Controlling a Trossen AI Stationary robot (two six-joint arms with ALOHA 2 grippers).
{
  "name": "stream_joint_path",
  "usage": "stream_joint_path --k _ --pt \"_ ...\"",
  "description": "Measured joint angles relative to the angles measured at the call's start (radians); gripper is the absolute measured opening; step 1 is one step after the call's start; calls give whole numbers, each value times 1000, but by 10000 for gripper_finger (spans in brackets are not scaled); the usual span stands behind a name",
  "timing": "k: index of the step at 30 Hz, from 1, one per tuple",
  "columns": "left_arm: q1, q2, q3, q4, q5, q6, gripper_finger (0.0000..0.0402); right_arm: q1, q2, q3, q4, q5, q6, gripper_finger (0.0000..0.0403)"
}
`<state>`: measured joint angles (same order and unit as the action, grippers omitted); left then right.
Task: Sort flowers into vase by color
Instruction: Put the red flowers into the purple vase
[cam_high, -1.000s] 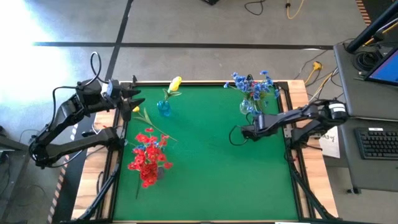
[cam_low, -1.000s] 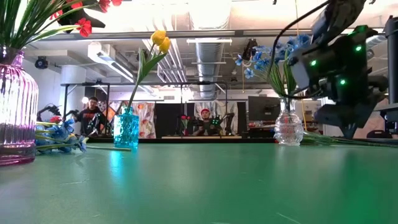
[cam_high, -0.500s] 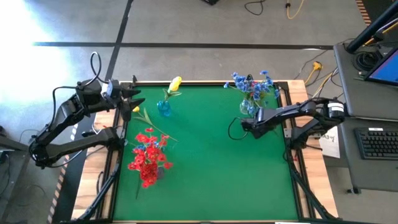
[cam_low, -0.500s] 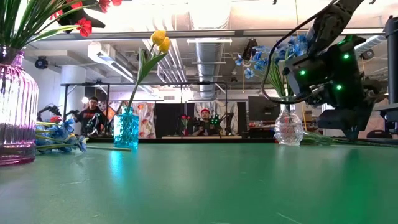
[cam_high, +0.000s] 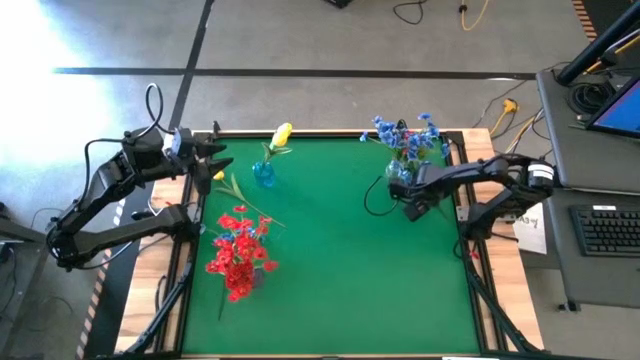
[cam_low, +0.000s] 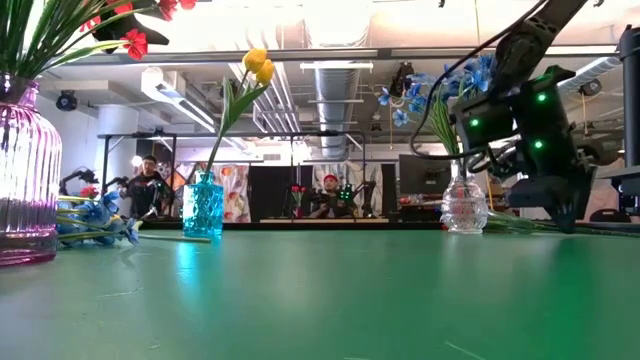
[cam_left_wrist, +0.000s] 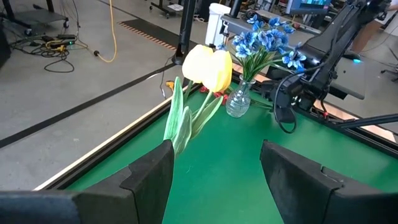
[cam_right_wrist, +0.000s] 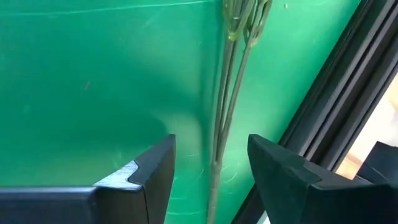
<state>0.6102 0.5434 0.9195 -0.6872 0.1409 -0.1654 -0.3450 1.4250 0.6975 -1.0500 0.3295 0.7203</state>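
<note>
The right claw (cam_high: 412, 207), fingers half open and empty, hovers over thin green flower stems (cam_right_wrist: 227, 106) lying by the green worktop's (cam_high: 340, 260) right rail, beside the clear glass vase of blue flowers (cam_high: 400, 168). Descending off-line could jam fingers against the rail or topple that vase. Open room lies leftward. The left claw (cam_left_wrist: 214, 171), open, waits far-left.

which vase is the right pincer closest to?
The clear glass vase holding blue flowers, at the table's far right. The right pincer hovers just beside it; the small blue vase and pink vase stand far left.
</note>
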Motion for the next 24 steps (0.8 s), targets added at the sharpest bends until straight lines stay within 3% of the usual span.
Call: stream_joint_path --k 12,24 --pt "0 0 0 -1 0 0 227 -93 0 0 13 -54 -125 146" --pt "0 0 0 0 0 0 227 -103 0 -1 17 -79 -172 66"
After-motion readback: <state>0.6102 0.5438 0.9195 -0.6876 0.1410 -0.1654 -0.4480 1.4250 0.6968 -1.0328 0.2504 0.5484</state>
